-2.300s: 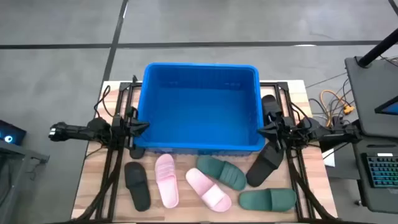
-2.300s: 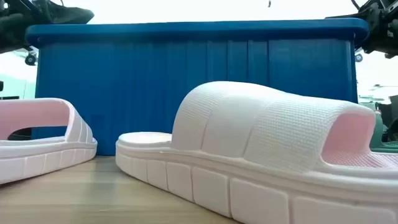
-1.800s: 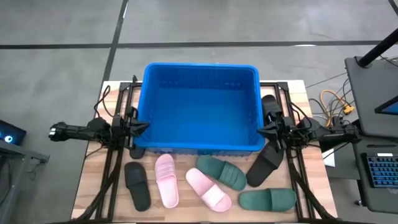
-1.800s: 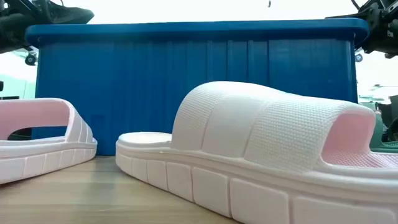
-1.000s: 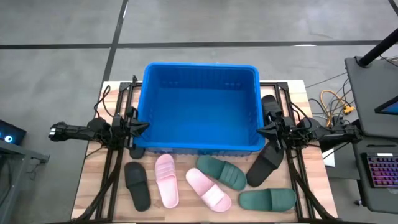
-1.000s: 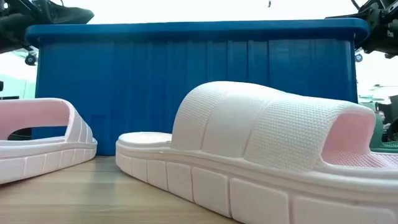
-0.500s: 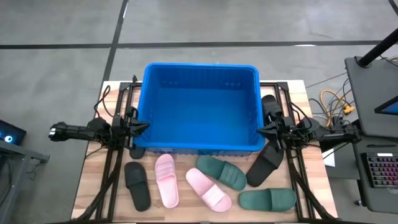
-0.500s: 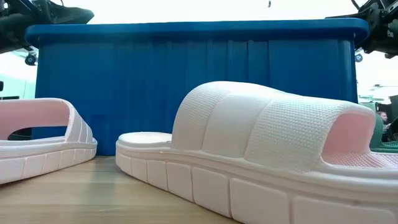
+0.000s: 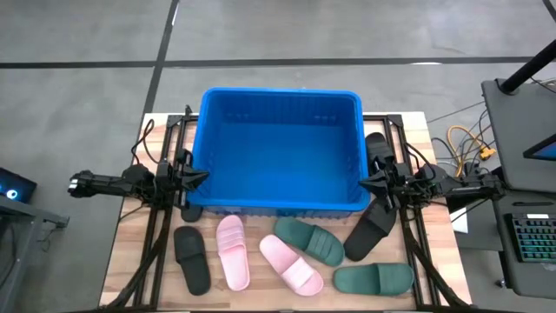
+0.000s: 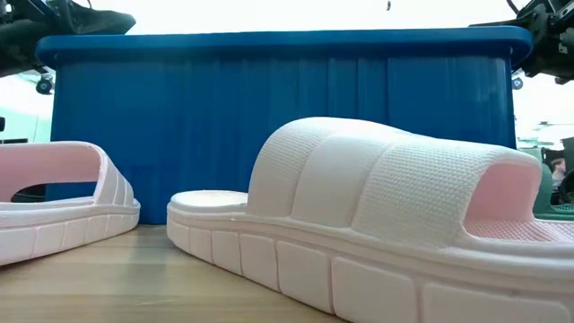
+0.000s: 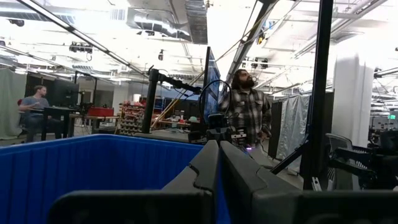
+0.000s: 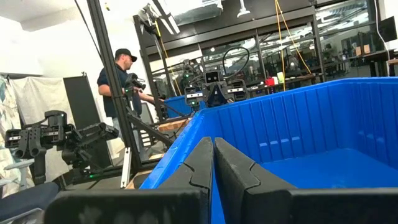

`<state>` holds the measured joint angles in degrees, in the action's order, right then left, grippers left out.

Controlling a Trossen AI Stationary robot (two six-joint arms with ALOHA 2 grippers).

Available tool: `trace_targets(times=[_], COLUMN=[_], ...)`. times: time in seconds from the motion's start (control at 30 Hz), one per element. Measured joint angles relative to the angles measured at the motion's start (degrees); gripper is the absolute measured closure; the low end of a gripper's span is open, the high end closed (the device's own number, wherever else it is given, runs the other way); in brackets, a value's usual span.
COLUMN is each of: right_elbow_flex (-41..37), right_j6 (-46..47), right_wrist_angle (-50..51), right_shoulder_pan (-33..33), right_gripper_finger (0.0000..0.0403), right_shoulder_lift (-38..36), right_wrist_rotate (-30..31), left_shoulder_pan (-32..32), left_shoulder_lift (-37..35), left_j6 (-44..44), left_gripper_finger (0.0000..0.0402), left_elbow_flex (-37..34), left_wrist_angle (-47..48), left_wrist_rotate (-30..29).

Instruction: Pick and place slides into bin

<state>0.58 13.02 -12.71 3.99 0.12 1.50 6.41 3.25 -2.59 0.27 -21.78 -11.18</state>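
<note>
Slides untouched, bin (image 9: 280, 104) empty. Left gripper (image 9: 201, 176) shut on nothing, parked at bin's left wall; right gripper (image 9: 365, 183) likewise shut and empty at right wall, fingers (image 12: 205, 163) pressed together over the rim.

Spread on table (image 9: 135, 252) in front of bin: black slide (image 9: 192, 258), two pink slides (image 9: 232, 252) (image 9: 291, 264), two green slides (image 9: 310, 241) (image 9: 373, 278), another black slide (image 9: 371, 229) just under right gripper; one more black (image 9: 377, 148) beside bin's right wall.

Foam by the look: probably light, springy, somewhat grippy, not fragile. Likeliest hold: pinch across the wide strap (image 10: 386, 184) or a sole edge. Expected to compress, so a deep bite advisable. Nearest candidate for right arm: black slide below it.
</note>
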Motion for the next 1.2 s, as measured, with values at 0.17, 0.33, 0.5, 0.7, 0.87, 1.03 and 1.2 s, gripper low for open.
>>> trace_targets(times=[0.17,0.33,0.5,0.7,0.87,1.03,1.2], right_elbow_flex=[0.0,0.0,0.0,0.0,-0.2,-0.2,-0.1], right_j6=[0.0,-1.0,-1.1,-0.1,-0.8,-1.0,13.0], right_wrist_angle=[0.0,0.0,0.0,-0.1,-2.7,-7.8,-16.6], right_shoulder_pan=[0.0,0.0,0.0,0.0,0.0,0.0,0.0], right_gripper_finger=[0.0394,0.0394,0.0394,0.0394,0.0394,0.0394,0.0394], right_shoulder_lift=[0.0,0.0,0.0,0.0,0.1,0.1,0.1], right_wrist_rotate=[0.0,-0.1,-0.1,0.0,0.3,0.2,0.7], left_shoulder_pan=[0.0,0.0,0.0,0.0,0.0,0.0,0.0], left_shoulder_lift=[0.0,0.0,0.0,0.0,0.0,0.0,0.0], left_j6=[0.0,0.0,0.0,0.7,4.5,4.5,3.0], left_gripper_finger=[0.0401,0.0401,0.0401,0.0401,0.0401,0.0401,0.0401], left_elbow_flex=[0.0,0.0,0.0,0.0,0.0,0.0,0.0], left_wrist_angle=[0.0,0.0,0.0,0.0,0.2,0.1,-2.1], left_wrist_rotate=[0.0,0.0,0.0,-0.1,-1.6,-1.9,-1.3])
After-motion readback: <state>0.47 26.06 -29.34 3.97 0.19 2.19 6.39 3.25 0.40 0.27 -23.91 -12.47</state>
